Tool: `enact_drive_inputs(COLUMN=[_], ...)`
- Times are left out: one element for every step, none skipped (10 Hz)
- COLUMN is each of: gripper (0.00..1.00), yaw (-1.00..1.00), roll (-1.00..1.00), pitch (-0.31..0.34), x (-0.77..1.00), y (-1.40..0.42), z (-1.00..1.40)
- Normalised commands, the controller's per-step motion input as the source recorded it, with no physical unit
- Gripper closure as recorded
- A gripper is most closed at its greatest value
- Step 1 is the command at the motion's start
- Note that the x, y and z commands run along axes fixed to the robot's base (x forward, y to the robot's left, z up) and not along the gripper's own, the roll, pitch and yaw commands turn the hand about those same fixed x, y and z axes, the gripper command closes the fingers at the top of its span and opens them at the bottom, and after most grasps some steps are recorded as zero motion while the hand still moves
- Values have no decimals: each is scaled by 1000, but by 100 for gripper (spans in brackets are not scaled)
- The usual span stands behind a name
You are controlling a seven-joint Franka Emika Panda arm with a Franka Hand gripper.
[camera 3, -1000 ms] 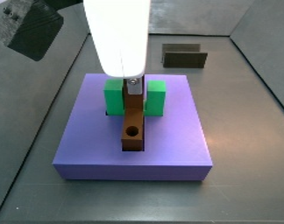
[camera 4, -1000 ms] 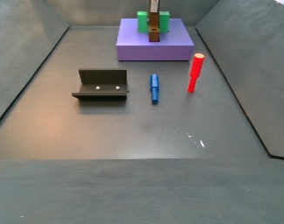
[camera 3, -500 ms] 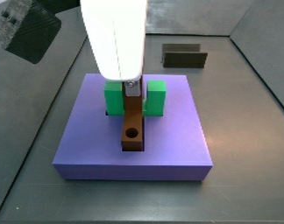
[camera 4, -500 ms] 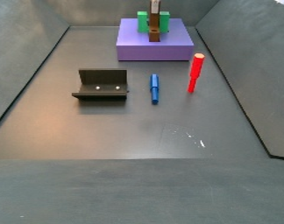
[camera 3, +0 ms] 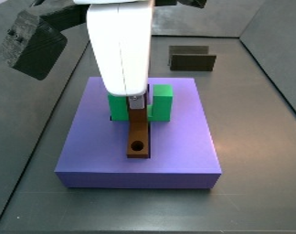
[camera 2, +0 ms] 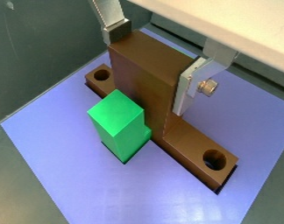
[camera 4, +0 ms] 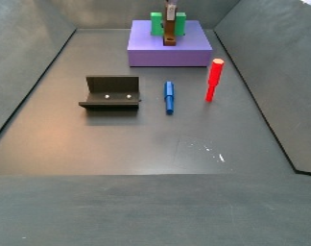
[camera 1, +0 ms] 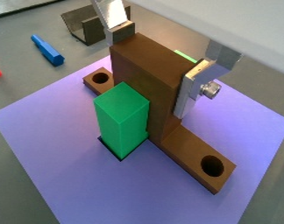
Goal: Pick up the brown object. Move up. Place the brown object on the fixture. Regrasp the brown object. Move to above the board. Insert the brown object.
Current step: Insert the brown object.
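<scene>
The brown object sits in the groove of the lavender board, its flat bar lying along the groove with a round hole near each end. Its upright part rises beside the green block. My gripper is shut on that upright part, one silver finger pressed on each side, as both wrist views show. In a side view the gripper stands between the green block's arms over the brown object. The fixture stands bare on the floor.
A red peg and a blue pin lie on the grey floor to the right of the fixture in the other side view. The fixture sits beyond the board in a side view. Grey walls enclose the floor.
In a side view the arm's white body reaches a little lower over the green block. The brown object stays in the groove with the fingers shut on it.
</scene>
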Motion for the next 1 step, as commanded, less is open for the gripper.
enact_drive_inputs(gripper=[100], yaw=[0], roll=[0], pitch=[0], x=[0], y=[0], z=[0])
